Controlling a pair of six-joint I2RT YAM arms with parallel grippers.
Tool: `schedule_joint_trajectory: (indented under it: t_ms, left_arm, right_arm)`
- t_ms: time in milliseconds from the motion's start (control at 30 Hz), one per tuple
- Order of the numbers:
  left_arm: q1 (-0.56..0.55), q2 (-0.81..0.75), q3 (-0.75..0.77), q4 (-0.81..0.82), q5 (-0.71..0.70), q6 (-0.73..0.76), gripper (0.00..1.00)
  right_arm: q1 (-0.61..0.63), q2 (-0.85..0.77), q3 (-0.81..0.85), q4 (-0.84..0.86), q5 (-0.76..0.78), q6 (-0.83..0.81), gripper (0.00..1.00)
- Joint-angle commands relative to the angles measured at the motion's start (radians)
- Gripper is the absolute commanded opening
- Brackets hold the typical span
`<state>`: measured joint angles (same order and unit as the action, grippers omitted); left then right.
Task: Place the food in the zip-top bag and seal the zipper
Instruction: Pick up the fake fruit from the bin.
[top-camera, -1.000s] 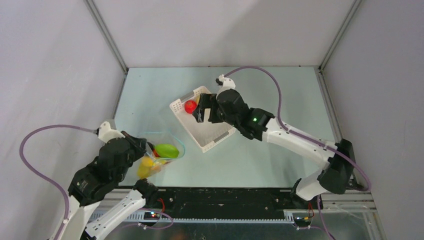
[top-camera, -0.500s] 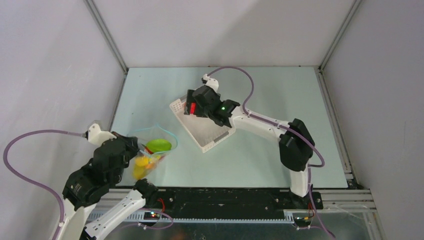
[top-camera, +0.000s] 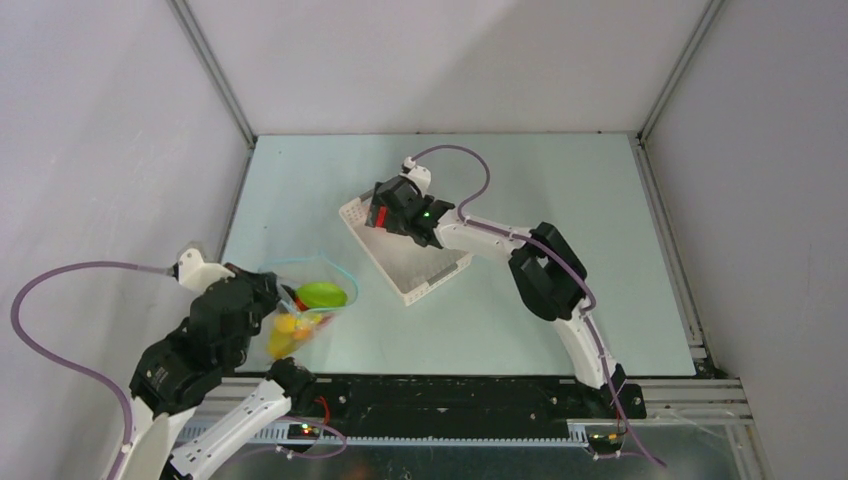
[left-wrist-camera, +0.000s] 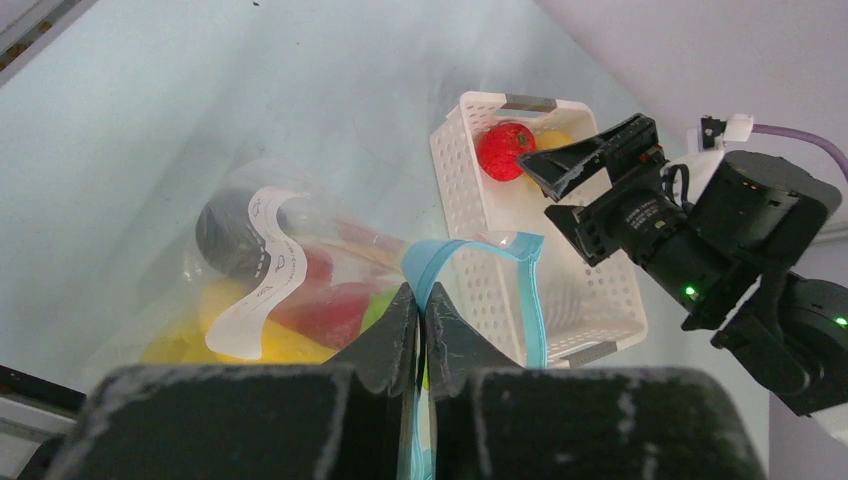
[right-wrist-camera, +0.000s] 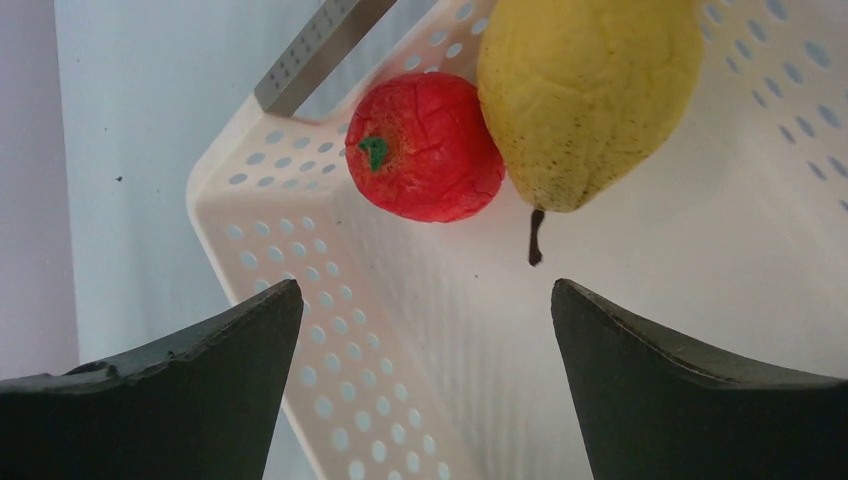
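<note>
The zip-top bag (left-wrist-camera: 300, 215) lies at the near left of the pale green table (top-camera: 560, 180). It is clear, crinkled film with a curling white label (left-wrist-camera: 262, 285) on its side. Through the plastic show a dark rounded piece, glossy red pieces (left-wrist-camera: 325, 310), yellow pieces (left-wrist-camera: 200, 345) and, from the top view, a smooth green piece (top-camera: 320, 294). The left gripper (left-wrist-camera: 422, 300) is pinched tight on the zipper (left-wrist-camera: 470, 245), a thin light-blue strip that loops open and stands up from the bag's mouth. Just right of the bag and further back sits a white plastic basket (left-wrist-camera: 460, 200). It is rectangular, with rounded corners and walls dotted with small holes. In its far corner a red apple (right-wrist-camera: 425, 147) with a wrinkled skin and a green stem mark touches a yellow fruit (right-wrist-camera: 585, 90) with a pitted skin and a short dark stalk. The right gripper (right-wrist-camera: 422, 290) hangs over the basket with its black fingers spread wide, holding nothing. Both fruits lie ahead of its tips, with the basket wall close on its left.
</note>
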<state>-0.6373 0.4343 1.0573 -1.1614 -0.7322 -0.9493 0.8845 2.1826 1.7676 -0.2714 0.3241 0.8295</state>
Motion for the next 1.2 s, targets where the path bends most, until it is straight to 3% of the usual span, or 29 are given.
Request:
schedule_joint_trajectory:
  t_ms: [0, 367, 967, 1167]
  left_arm:
    - [-0.003, -0.014, -0.007, 0.059, -0.053, 0.008, 0.09]
    - [-0.003, -0.029, -0.018, 0.055, -0.038, 0.011, 0.09]
    - [-0.002, -0.032, -0.030, 0.068, -0.020, 0.022, 0.09]
    - [-0.003, -0.036, -0.030, 0.065, -0.020, 0.027, 0.09]
  right_arm:
    - [0.007, 0.043, 0.090, 0.068, 0.033, 0.059, 0.99]
    - [0.026, 0.112, 0.105, 0.094, 0.115, 0.199, 0.99]
    - [0.028, 0.239, 0.224, 0.064, 0.214, 0.276, 0.99]
    - [0.024, 0.262, 0.250, 0.042, 0.224, 0.289, 0.93]
